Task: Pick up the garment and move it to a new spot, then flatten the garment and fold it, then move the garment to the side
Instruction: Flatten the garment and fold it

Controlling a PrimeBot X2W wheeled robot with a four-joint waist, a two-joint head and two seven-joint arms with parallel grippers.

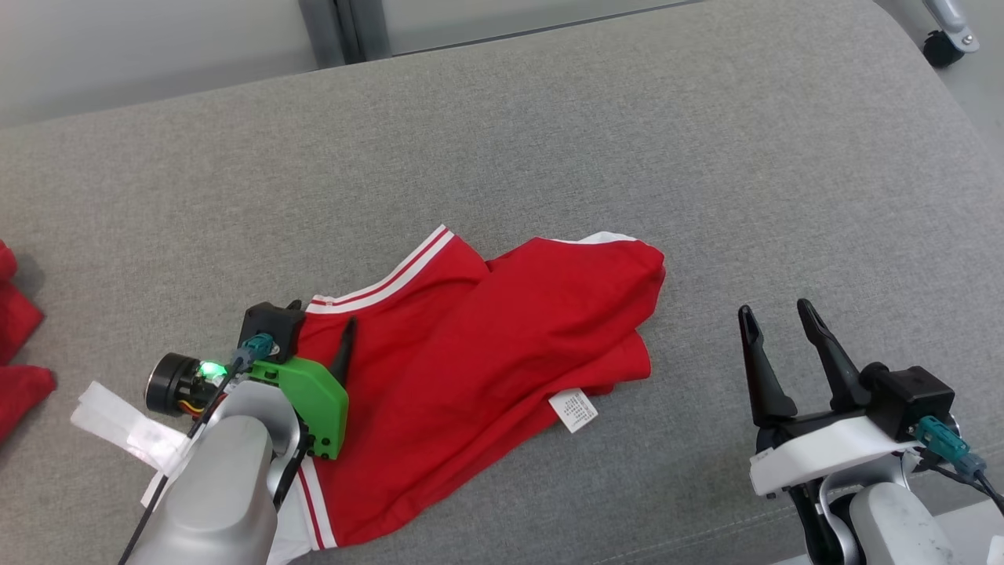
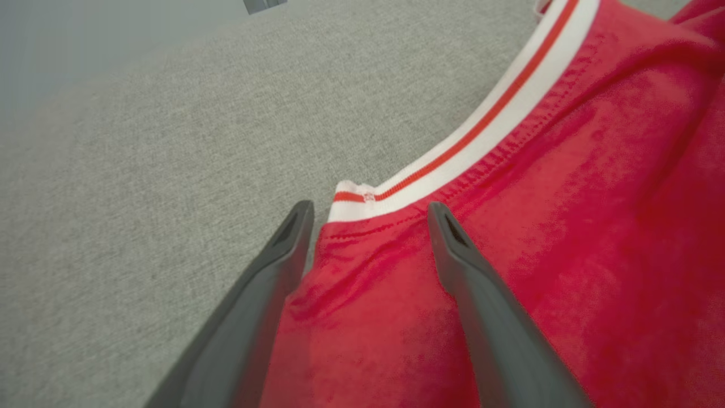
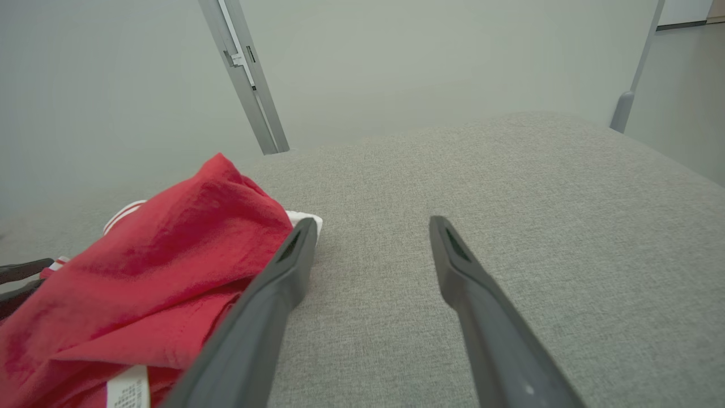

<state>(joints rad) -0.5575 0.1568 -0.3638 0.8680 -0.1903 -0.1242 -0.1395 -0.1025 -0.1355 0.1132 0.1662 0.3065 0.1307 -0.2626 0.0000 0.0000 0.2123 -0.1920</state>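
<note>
Here's the red garment, crumpled and doubled over itself in the middle of the grey upholstered surface, white care label poking out at its near edge. The left tool is down at the garment's left corner, jaws spread wide and gripping nothing. From the left wrist view, the left tool straddles the corner right below the white-and-red striped trim, one finger over red cloth, the other at the very edge where cloth meets upholstery. The right tool hovers over bare grey surface, clear of the garment's right side, jaws wide apart and empty too.

Now the risks. If that left pinch closes too shallow, I'd expect the corner to slip out. Too deep, and the outer finger could snag the upholstery. With layers stacked like this, a one-corner lift may bring it up bunched and make flattening harder. Another red cloth sits at the far left edge, so a leftward carry could tangle the two.
</note>
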